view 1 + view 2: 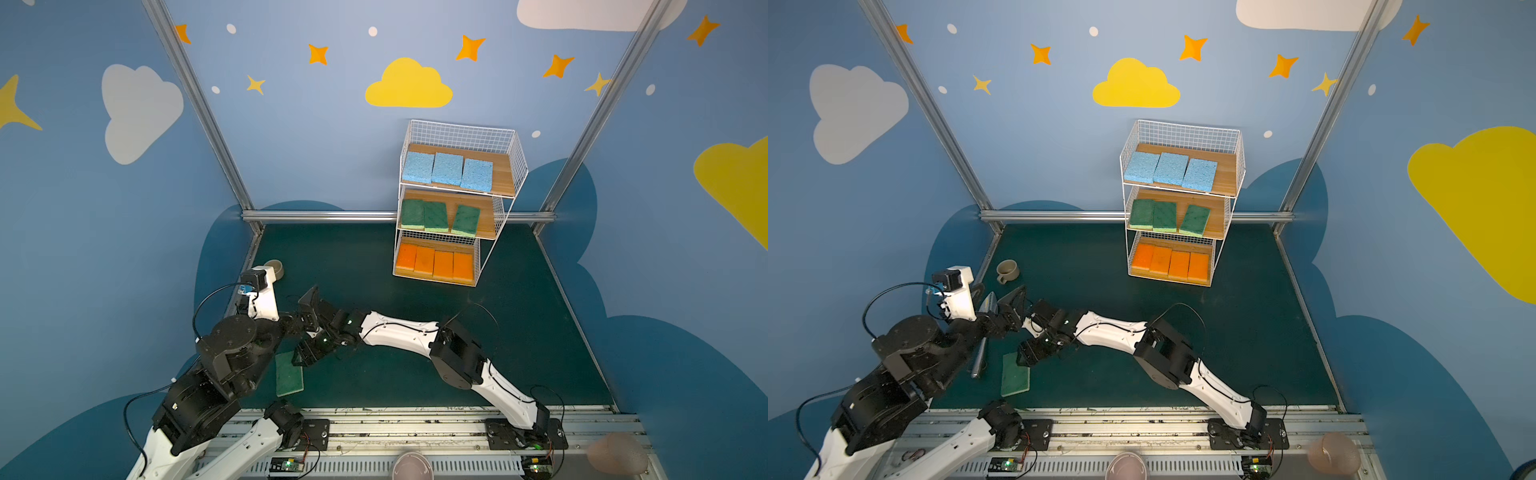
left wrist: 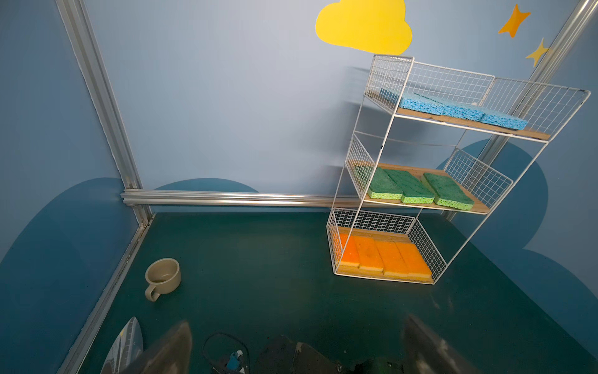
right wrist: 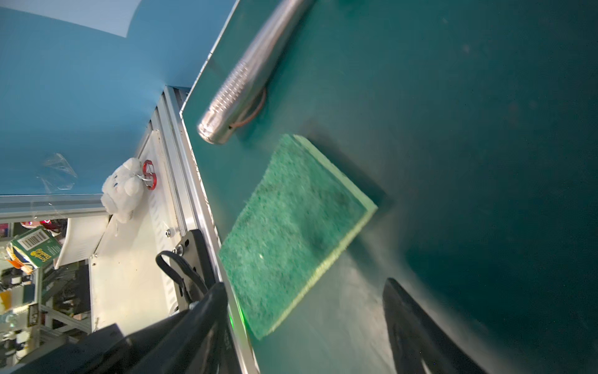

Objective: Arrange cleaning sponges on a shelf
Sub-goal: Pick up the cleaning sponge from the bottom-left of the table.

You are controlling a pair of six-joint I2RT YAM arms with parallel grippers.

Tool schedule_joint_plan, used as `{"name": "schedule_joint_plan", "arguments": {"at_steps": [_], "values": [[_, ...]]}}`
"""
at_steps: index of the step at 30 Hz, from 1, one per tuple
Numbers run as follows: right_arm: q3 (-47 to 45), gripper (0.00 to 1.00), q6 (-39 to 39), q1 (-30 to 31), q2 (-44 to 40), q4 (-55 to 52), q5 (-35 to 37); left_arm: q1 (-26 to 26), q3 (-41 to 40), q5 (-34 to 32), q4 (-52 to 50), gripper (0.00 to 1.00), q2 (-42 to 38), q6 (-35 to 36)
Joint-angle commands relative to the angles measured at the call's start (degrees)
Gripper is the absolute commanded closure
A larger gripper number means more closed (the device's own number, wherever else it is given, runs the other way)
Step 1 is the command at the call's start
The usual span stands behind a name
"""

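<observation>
Shelf [image 1: 503, 176] stands at about 1 o'clock on the table [image 1: 415, 332], against the far wall; top board carries three light blue sponges [image 1: 447, 168] side by side; middle board carries three green sponges [image 1: 435, 216], two touching and the third apart and slightly skewed, with bare wood at its 3 o'clock end; bottom board is filled by four orange sponges [image 1: 434, 262] in a tight row. One loose green sponge [image 1: 1015, 374] lies flat, scourer side up, at about 8 o'clock near the front edge, just beside the handle of the metal trowel [image 1: 979, 359]; beige mug [image 1: 1008, 271] sits at 10 o'clock, well apart. Right gripper [image 3: 305, 285] hangs by the loose sponge's far right corner with jaws spread wide and nothing clamped; whether a finger touches the sponge, cannot tell. Left gripper [image 2: 296, 323] is spread fully and empty, pointing toward the shelf. Judged progress: ten sponges placed and sorted by colour, so nearly done; what is left looks like closing on the last green one and carrying it to the middle board.
</observation>
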Motion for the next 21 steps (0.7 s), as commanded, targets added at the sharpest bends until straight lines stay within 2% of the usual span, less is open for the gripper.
{"name": "schedule_joint_plan", "arguments": {"at_steps": [1,7,12,16,21], "values": [[3.0,0.25,-2.2,0.7,3.2,-0.1,1.4,0.2,-0.1,-0.7,-1.5,0.00,-1.2,-0.3],[8.8,0.26,-5.3,2.0,7.5,-3.8,5.7,0.2,0.9,-1.4,-3.4,0.00,-2.5,-0.6],[9.1,0.34,-3.5,2.8,9.1,-1.9,9.0,0.2,0.7,-1.9,-4.5,0.00,-3.3,-0.9],[9.1,0.50,-3.0,2.6,9.8,-2.7,10.5,0.2,0.5,-3.1,-5.0,0.00,-3.9,-0.8],[5.7,0.85,-1.2,1.4,7.8,-0.8,10.6,0.2,-0.2,-3.2,-4.7,0.00,-3.9,-0.6]]}}
